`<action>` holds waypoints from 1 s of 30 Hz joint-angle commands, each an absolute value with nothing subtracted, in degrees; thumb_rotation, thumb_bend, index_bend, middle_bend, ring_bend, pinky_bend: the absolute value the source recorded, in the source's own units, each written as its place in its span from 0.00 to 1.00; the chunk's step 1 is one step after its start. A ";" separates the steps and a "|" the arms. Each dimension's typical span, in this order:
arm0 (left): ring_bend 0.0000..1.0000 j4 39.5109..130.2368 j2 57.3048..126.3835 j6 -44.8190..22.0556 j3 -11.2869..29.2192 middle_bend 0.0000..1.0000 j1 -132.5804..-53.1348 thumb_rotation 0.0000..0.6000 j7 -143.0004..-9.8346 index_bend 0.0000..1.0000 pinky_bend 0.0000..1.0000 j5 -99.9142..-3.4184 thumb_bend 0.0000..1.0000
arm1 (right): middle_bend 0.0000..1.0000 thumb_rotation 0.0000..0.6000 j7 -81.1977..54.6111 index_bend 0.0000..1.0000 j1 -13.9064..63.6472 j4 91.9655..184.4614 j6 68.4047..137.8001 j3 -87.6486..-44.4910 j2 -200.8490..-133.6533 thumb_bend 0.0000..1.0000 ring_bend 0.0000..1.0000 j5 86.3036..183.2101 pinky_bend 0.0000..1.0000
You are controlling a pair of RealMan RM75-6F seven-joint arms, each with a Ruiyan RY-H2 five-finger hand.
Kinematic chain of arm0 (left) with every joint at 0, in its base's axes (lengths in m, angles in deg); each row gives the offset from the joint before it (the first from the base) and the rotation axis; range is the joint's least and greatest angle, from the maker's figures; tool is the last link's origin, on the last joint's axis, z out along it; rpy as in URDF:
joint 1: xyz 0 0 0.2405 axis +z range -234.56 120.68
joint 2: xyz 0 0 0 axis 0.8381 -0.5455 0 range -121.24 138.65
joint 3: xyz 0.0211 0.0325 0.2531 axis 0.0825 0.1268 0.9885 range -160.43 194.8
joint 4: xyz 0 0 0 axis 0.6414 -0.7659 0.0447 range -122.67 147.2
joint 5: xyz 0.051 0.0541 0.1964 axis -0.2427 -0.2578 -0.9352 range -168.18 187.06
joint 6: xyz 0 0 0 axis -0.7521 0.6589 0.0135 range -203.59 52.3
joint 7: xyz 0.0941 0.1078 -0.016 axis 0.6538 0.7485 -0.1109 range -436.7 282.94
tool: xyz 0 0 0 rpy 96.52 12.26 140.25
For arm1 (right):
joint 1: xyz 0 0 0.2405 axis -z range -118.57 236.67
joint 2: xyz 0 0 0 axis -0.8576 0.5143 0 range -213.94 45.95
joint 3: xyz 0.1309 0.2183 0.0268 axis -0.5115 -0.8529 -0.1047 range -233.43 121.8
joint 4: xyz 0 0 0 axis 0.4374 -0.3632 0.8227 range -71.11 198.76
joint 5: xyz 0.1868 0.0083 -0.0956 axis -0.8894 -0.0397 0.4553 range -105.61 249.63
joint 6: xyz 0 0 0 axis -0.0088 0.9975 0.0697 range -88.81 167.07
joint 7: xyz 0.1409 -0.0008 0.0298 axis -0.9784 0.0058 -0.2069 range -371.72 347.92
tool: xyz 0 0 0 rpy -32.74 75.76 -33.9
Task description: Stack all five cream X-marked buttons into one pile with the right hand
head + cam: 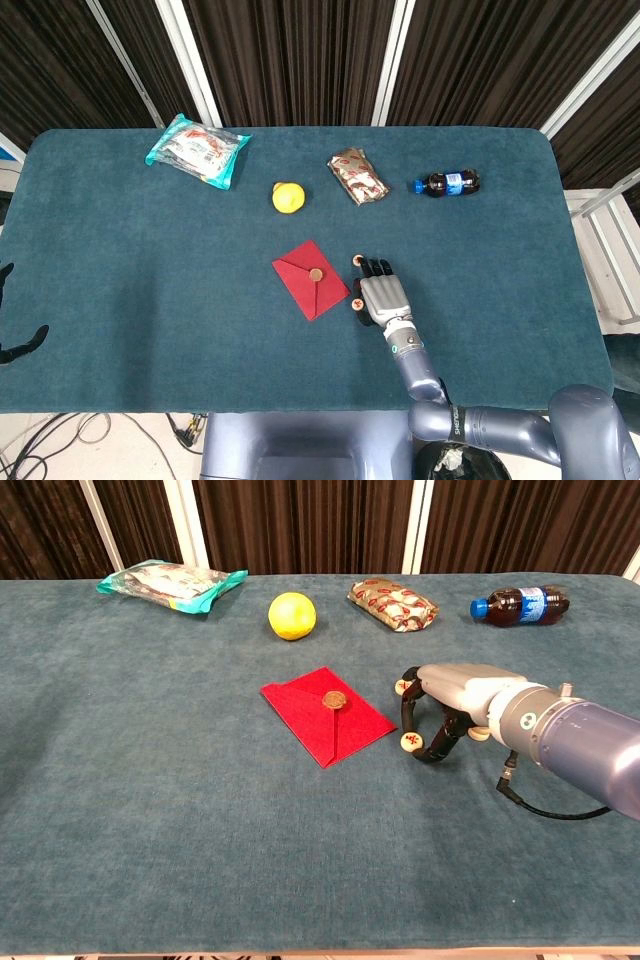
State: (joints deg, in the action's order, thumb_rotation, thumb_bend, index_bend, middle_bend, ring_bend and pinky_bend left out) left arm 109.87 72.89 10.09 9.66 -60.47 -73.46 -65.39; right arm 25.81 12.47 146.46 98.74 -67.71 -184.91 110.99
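Note:
My right hand [455, 702] arches over the blue cloth just right of the red envelope, seen from above as the right hand [382, 296]. One cream X-marked button [411, 742] lies on the cloth between its thumb and fingertips, and the digits straddle it without plainly pinching it. A second button [402, 687] sits by the far fingertips. From above, the near button [357, 302] and the far button [357, 261] both show. More cream [481, 733] peeks from behind the palm, its number hidden. Dark fingers of my left hand [20, 345] hang spread at the table's left edge.
A red envelope [328, 713] with a brass clasp lies left of the hand. Along the far side are a teal snack bag [172, 583], a lemon [292, 615], a brown foil packet [394, 604] and a small cola bottle [520, 605] on its side.

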 commanded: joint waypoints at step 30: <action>0.00 110.03 72.94 10.10 9.59 0.00 -60.49 1.00 -73.45 0.10 0.00 -65.27 0.20 | 0.00 1.00 24.72 0.54 12.72 153.63 98.05 -70.01 -176.86 0.40 0.00 109.67 0.00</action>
